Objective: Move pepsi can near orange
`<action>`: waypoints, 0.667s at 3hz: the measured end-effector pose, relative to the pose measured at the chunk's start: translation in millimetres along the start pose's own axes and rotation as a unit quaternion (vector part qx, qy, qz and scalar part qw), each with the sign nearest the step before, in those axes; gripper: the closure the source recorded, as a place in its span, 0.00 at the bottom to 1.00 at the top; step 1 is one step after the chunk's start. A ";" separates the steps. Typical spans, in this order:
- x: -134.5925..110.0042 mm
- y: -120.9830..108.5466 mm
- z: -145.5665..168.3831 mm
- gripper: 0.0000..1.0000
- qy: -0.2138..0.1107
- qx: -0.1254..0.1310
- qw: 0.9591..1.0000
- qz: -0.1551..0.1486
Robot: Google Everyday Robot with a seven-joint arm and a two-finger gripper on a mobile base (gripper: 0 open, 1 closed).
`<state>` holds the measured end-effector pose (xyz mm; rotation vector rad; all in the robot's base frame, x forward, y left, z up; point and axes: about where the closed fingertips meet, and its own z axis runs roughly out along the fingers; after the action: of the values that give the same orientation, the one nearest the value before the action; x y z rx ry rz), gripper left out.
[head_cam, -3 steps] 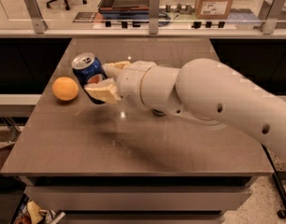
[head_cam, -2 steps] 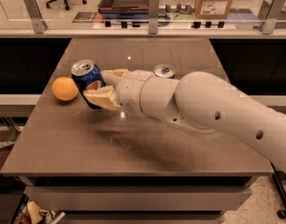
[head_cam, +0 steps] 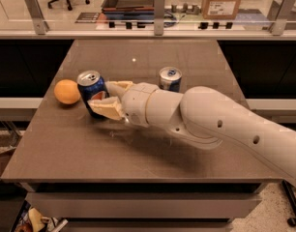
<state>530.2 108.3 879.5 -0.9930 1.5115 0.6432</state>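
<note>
The pepsi can (head_cam: 91,88), dark blue with a silver top, is at the left of the table just right of the orange (head_cam: 66,91), with no gap showing between them. My gripper (head_cam: 107,98) reaches in from the right, with one tan finger (head_cam: 120,86) behind the can and the other in front of it. It is shut on the can's right side. The can's base is at or just above the tabletop and is partly hidden by the front finger.
A second silver-and-blue can (head_cam: 170,79) stands behind my arm near the table's middle. The brown table (head_cam: 153,153) has its left edge close to the orange. A railing with posts (head_cam: 158,13) runs behind the table's far edge.
The can has come down from a raised, tilted hold to an upright stand beside the orange. My arm has drawn lower and back, uncovering the second can.
</note>
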 end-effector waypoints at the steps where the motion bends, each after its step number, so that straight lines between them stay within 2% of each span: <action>1: -0.6 1.1 0.6 0.82 0.000 -0.001 1.000 0.000; 2: -1.6 2.6 1.5 0.58 0.000 -0.002 1.000 -0.001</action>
<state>528.7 111.2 880.4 -0.9984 1.5085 0.6450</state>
